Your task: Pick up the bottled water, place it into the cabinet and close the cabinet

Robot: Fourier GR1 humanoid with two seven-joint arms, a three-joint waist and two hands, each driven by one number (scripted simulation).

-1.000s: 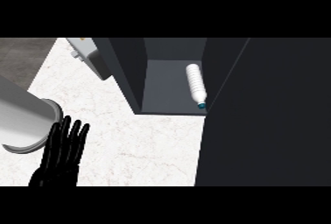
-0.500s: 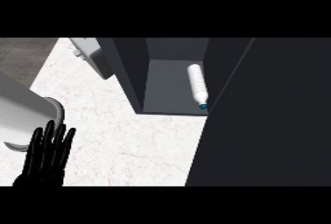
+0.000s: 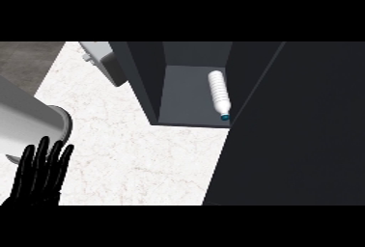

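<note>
Lying on its side on the cabinet's [image 3: 153,77] floor, the bottled water [image 3: 219,94] runs lengthwise from the back of the compartment toward its front edge. Its long axis is nearly straight up and down in the head view, tipped only slightly. The blue cap [image 3: 225,116] points toward the viewer, at the near end, close to the front lip of the shelf. The white ribbed body stretches away toward the rear wall. The bottle sits along the right side of the compartment, just beside the large dark door panel [image 3: 292,130] that fills the right half of the view and stands open, leaving the opening uncovered. No hand touches it.

At the lower left, the left hand [image 3: 39,176] rests over the white marbled counter [image 3: 135,159], well apart from the cabinet. Its black fingers [image 3: 44,152] are straight and spread a little, pointing up toward the far side of the counter, with nothing held in them. The hand overlaps the lower edge of a pale grey rounded vessel [image 3: 28,123] at the left border. Another light grey object [image 3: 103,60] stands near the cabinet's left wall at the top; what it is cannot be told. The right hand does not show.
</note>
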